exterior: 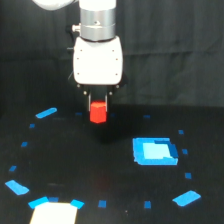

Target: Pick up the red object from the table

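Block (98, 112) sits right between the fingers of the hand (98, 102), straight below the wrist at 6 o'clock, fingers closed on it. Looks lifted off the bench (100, 165), tho can't confirm; next move prob straight up.

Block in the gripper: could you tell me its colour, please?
Red-orange block, seen in the exterior view.

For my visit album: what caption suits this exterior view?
Robot arm's jaws grip the red object above the black table.

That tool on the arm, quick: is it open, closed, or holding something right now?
Tool: closed on the red object, which appears lifted off the table.
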